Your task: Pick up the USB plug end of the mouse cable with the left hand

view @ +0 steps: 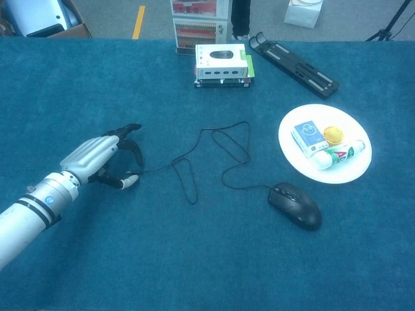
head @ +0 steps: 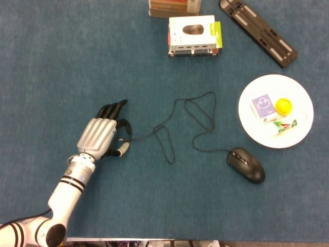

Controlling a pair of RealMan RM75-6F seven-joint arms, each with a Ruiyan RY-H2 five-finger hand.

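Head view: left hand [head: 101, 135] lies on blue table [head: 61, 67], fingers curved over USB plug [head: 123, 139] at cable [head: 169, 128] tip, well left of mouse [head: 246, 164]. Cannot tell if plug is pinched.

Chest view: left hand [view: 98, 160] arches over plug [view: 131, 173], thumb tip just beside it. Grip unclear. Plate [view: 295, 165] sits just above mouse [view: 296, 205].

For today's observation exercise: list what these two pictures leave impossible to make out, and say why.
- USB plug: both views, tiny; contact with the left robot hand unclear.
- Right robot hand: in neither view.
- Brown box: head view, cut off by the top edge.
- Packets on the white plate: print too small to read.
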